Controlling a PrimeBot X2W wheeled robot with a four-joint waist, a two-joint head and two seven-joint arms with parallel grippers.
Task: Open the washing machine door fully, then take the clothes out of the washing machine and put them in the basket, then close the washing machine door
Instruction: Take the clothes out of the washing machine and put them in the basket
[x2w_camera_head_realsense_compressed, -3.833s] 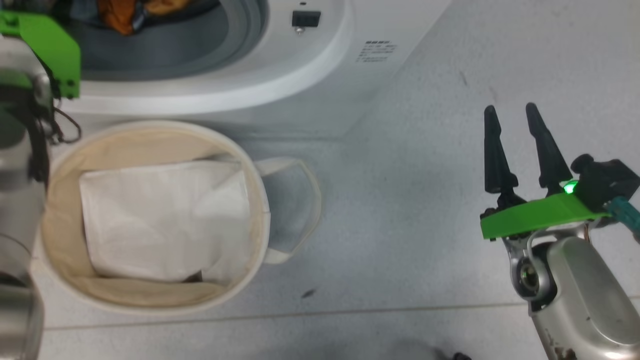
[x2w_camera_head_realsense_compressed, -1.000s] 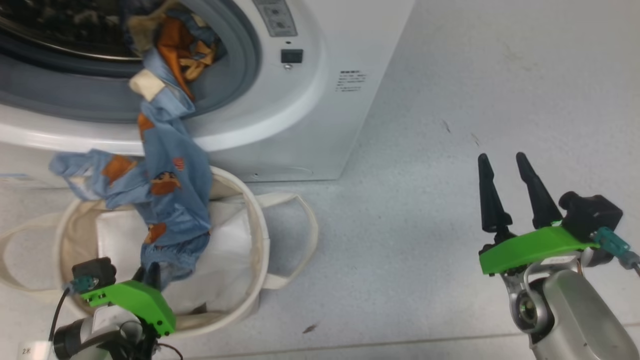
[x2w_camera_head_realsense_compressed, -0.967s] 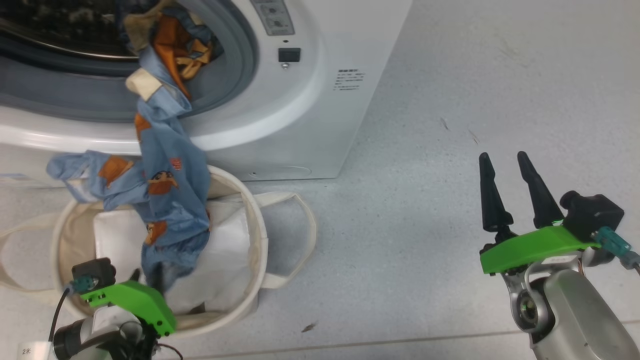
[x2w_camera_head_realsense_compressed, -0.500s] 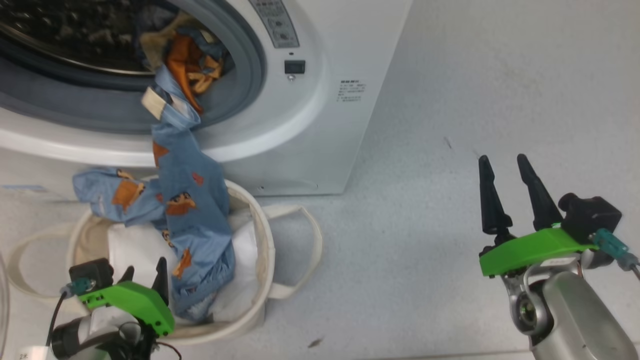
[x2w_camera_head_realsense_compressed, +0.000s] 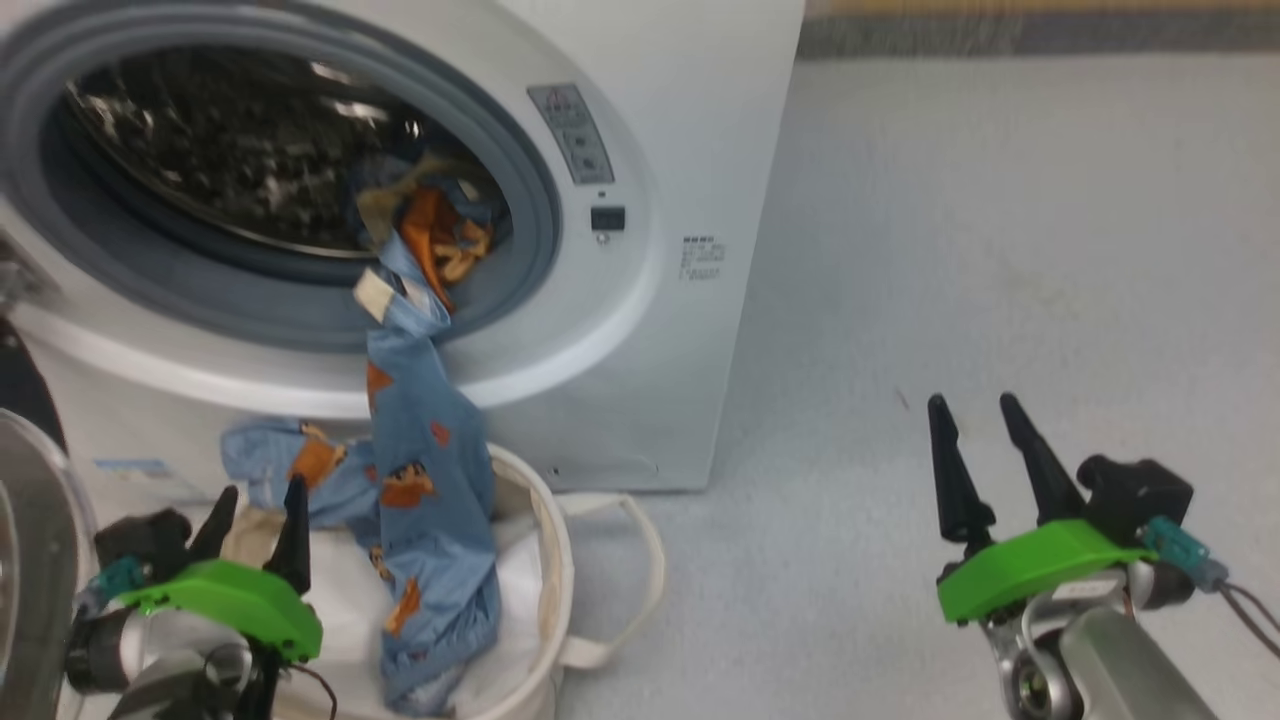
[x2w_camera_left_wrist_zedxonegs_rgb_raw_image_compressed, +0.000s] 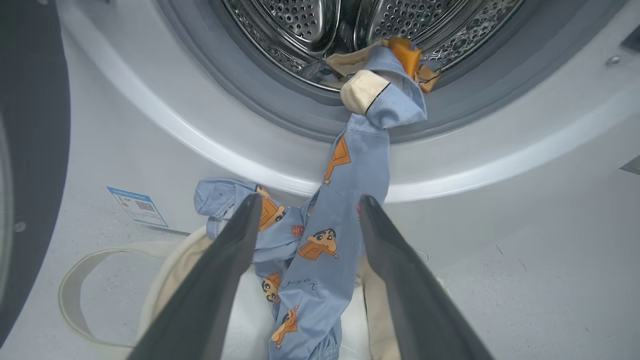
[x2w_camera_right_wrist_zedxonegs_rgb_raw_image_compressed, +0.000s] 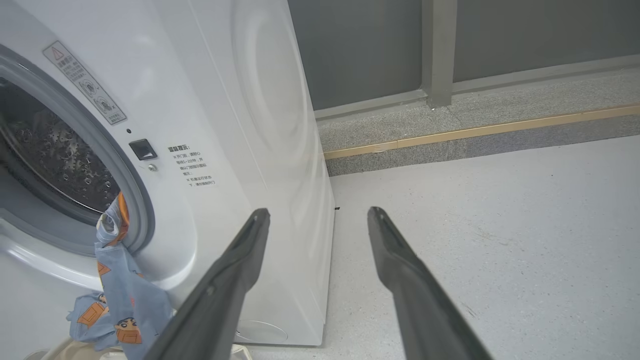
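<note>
Speckled grey floor, round canvas basket

The left gripper and right gripper are each showing two tapering black fingers on a bright green bracket, a silver wrist behind, a black camera block, and a teal connector trailing dark cable.

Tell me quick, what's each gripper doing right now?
Left gripper: open, holding nothing.
Right gripper: open, holding nothing.
</note>
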